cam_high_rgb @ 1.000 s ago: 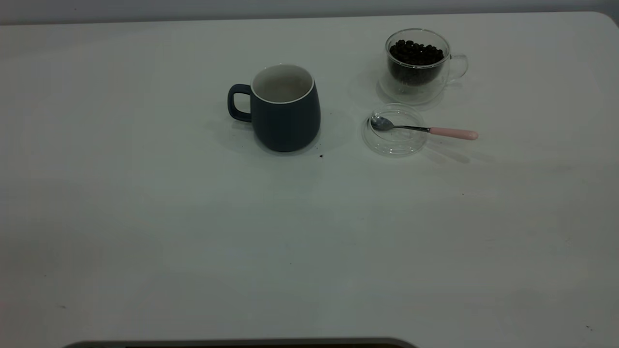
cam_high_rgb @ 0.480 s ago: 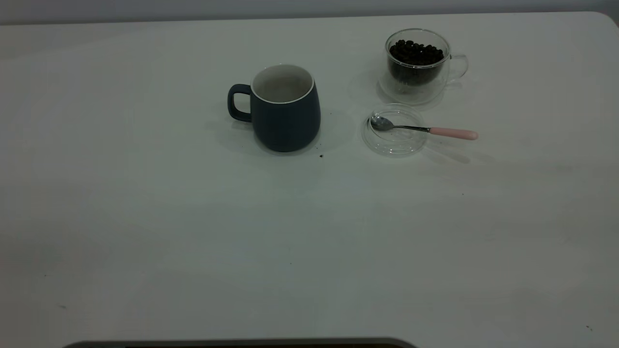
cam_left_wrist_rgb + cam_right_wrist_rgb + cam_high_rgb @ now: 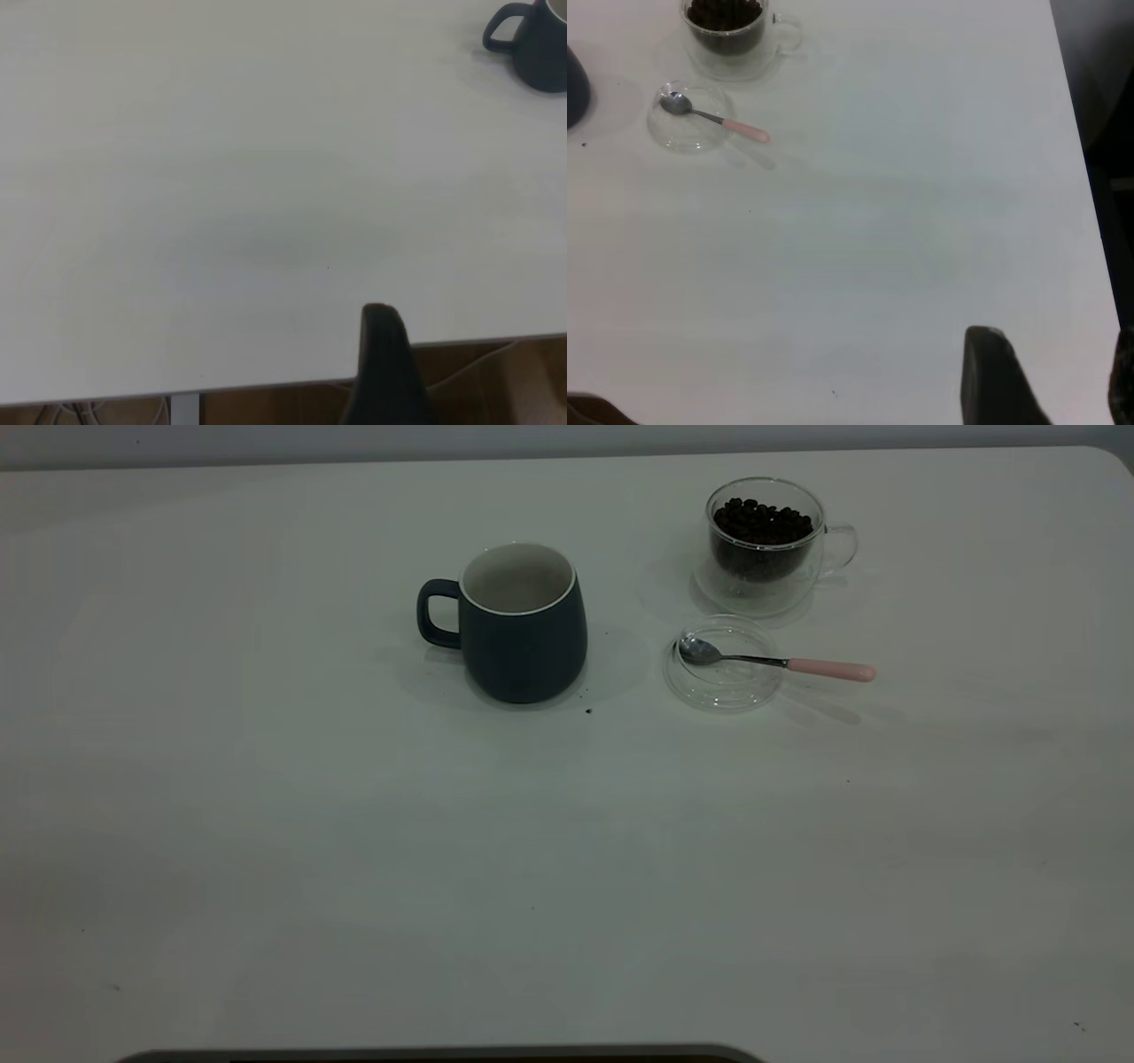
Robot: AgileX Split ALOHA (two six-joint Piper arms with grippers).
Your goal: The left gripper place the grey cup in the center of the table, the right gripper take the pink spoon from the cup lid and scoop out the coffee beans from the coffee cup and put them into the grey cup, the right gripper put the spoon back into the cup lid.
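Note:
The grey cup point(image 3: 523, 633) stands upright near the middle of the table point(image 3: 567, 850), handle to the left, inside empty. The coffee cup point(image 3: 769, 589) with coffee beans point(image 3: 762, 521) stands at the back right. The cup lid point(image 3: 725, 686) lies in front of it, with the pink spoon point(image 3: 780, 662) resting on it, bowl inside, handle pointing right. Neither arm shows in the exterior view. My left gripper point(image 3: 383, 354) hangs over the table's edge, far from the grey cup point(image 3: 536, 44). My right gripper point(image 3: 1054, 363) is open and empty, far from the spoon point(image 3: 718, 118) and lid point(image 3: 687, 133).
A few dark specks lie by the grey cup's base point(image 3: 588, 710). The table's right edge point(image 3: 1076, 133) runs close to my right gripper, with dark floor beyond. A dark curved rim point(image 3: 443, 1054) shows at the exterior view's lower edge.

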